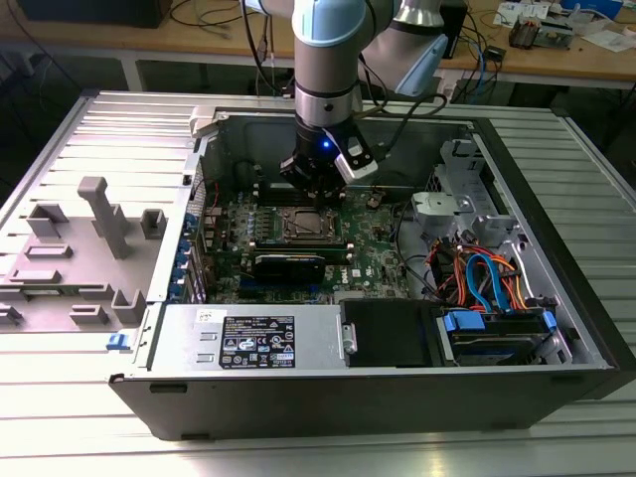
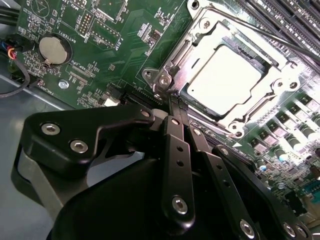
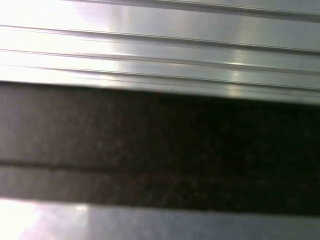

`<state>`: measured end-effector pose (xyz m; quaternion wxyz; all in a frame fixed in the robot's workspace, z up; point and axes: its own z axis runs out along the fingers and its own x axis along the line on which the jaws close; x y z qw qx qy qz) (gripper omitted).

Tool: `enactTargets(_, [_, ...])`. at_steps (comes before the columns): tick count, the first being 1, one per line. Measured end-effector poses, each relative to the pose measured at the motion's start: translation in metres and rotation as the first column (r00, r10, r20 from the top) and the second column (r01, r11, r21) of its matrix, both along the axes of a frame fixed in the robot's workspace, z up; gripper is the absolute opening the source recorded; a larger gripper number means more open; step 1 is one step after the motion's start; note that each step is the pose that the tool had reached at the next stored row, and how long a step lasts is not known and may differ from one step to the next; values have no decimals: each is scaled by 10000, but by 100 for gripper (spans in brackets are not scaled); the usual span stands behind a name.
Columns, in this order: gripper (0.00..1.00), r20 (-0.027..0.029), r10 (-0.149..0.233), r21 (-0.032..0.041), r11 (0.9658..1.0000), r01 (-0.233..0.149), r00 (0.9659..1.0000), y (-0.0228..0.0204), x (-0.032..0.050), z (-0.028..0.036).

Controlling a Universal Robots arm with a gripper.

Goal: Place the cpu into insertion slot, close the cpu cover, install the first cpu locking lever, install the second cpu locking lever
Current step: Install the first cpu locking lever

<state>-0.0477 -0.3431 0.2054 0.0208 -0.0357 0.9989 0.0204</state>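
Observation:
In the second wrist view the cpu (image 2: 227, 75) lies flat in the insertion slot (image 2: 235, 129), its pale metal top showing through the window of the cpu cover (image 2: 197, 47). The cover lies down over it. My gripper (image 2: 174, 104) is shut with nothing between its fingers (image 2: 176, 145). Its tip sits right at the slot's near corner, by a screw post (image 2: 163, 80). A thin metal lever rod (image 2: 265, 34) runs along the slot's far side. In the exterior view the gripper (image 1: 316, 191) hangs just above the slot (image 1: 306, 225) inside the open computer case.
Memory slots (image 2: 295, 20) run beside the slot, and a coin battery (image 2: 54, 49) sits on the green board. The case walls (image 1: 328, 388), a black card (image 1: 288, 263), a drive bay with coloured cables (image 1: 487, 288) and grey fixtures (image 1: 104, 214) surround the work area.

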Motion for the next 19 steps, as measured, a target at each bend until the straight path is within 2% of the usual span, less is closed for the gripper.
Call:
enactTargets(3, [11,1,-4,-115,9999,4,10000,1,0,-24])
enactTargets(7, [11,0,-5,-129,9999,5,10000,0,-1,-33])
enactTargets(8, [11,0,-7,-108,9999,7,10000,0,-1,-33])
enactTargets(9, [11,0,-5,18,10000,5,10000,0,-1,-33])
enactTargets(11, [11,5,-6,200,9998,5,10000,4,0,-37])
enactTargets(14, [11,4,-6,261,9997,6,10000,3,0,-33])
enactTargets(19, [11,4,-5,258,9997,5,10000,3,0,9])
